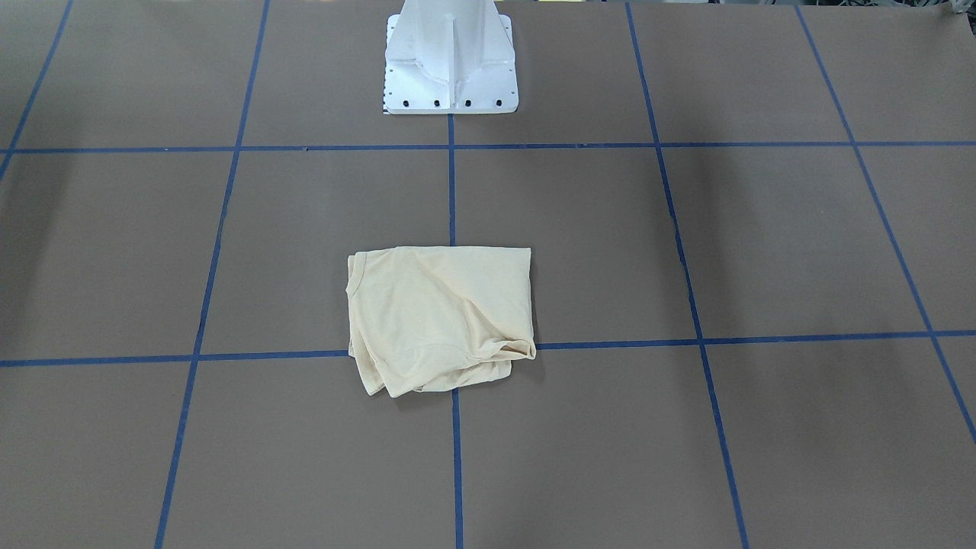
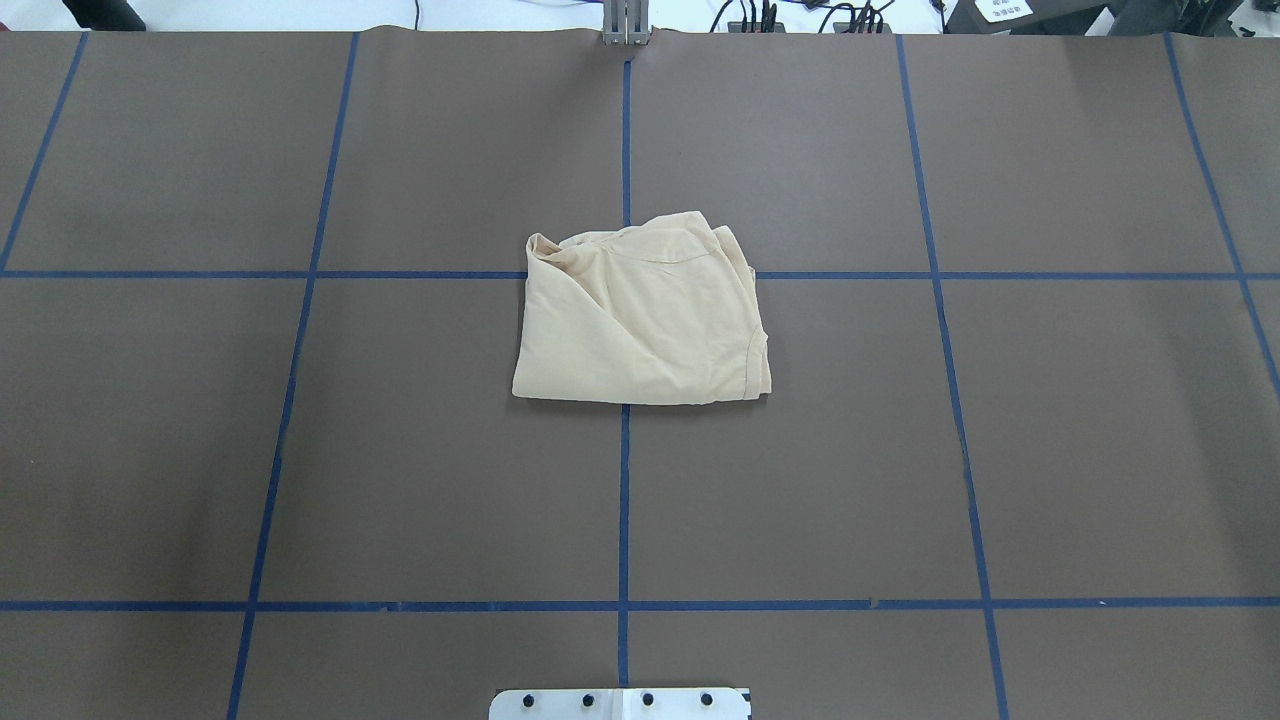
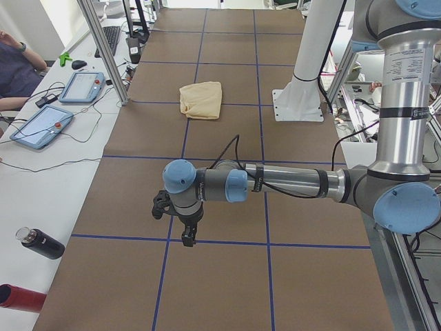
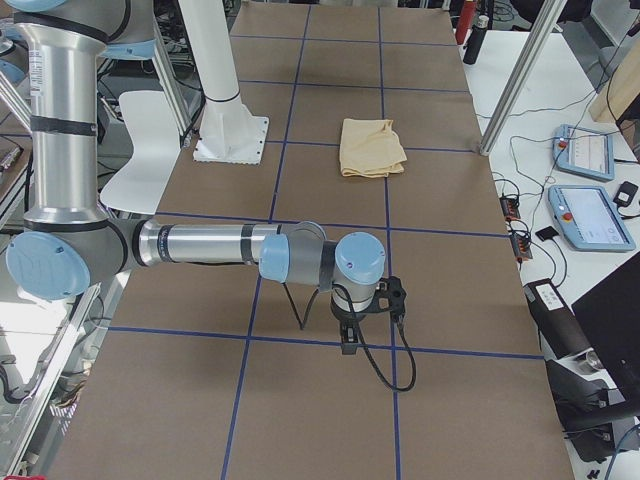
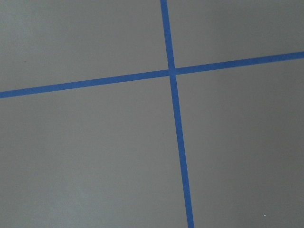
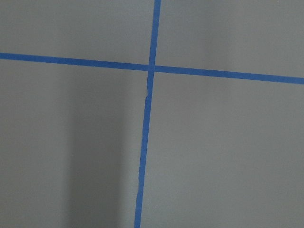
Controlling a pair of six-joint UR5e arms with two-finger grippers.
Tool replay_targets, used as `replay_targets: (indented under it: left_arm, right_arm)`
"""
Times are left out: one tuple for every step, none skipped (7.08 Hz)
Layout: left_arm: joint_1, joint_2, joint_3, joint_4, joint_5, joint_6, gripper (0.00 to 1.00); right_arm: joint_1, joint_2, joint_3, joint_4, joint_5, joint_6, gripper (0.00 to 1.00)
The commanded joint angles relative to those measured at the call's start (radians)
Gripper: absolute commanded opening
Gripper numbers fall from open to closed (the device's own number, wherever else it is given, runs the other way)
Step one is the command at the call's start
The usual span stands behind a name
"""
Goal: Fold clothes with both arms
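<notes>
T-shirt (image 2: 640,315): one is counted, pale cream-yellow, lying folded into a rough rectangle at the middle of the bench (image 1: 686,457), opposite the single white pedestal (image 1: 450,61) and somewhat nearer the far long edge than the robot's edge. A crossing of the blue tape lines (image 2: 300,400) is covered by it. Its edge toward the pedestal is seen straight, and its edge toward the operators is rumpled and bunched.

Two arms are counted, each ending in one black claw. Neither arm is shown by the overhead and front-facing views; only the garment, the tape grid and the pedestal foot are given there. The left arm (image 3: 289,183) is shown only by the left-end view, stretched level over the bench near its left end, with the left claw (image 3: 187,238) pointed down over a tape line, well apart from the T-shirt (image 3: 201,100). The right arm (image 4: 200,243) is shown only by the right-end view, stretched likewise near the right end, with the right claw (image 4: 349,340) pointed down over a tape line, well apart from the T-shirt (image 4: 372,148). Whether either claw is open or closed cannot be told from these views. Nothing but bare bench and one tape crossing each is shown by the two wrist cameras.

Beyond the bench's operator-side edge, two touch-screen pendants (image 3: 81,86) (image 3: 38,126), two bottles, one black (image 3: 41,243) and one red (image 3: 21,298), and part of a seated person (image 3: 17,65) are seen from the left end.
</notes>
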Motion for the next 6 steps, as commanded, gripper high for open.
replay_targets:
  left_arm:
    - [0.0,-0.007,-0.01,-0.001,-0.002,-0.122,1.0]
    - [0.0,-0.005,-0.008,-0.001,-0.002,-0.123,1.0]
    - [0.0,-0.007,-0.008,-0.001,-0.003,-0.121,1.0]
    - [0.0,-0.005,-0.008,-0.002,-0.003,-0.12,1.0]
    - [0.0,-0.005,-0.01,-0.003,-0.003,-0.12,1.0]
    - [0.0,-0.005,-0.01,-0.003,-0.003,-0.12,1.0]
  right_arm:
    - [0.0,0.0,-0.001,0.0,0.0,0.001,1.0]
    - [0.0,0.0,0.0,0.0,0.001,0.001,1.0]
    - [0.0,0.0,0.0,0.0,0.001,0.001,1.0]
    - [0.0,0.0,-0.001,0.0,0.0,0.001,1.0]
    - [0.0,-0.002,-0.004,-0.002,0.0,0.001,1.0]
    - [0.0,-0.003,-0.009,0.0,0.0,0.024,1.0]
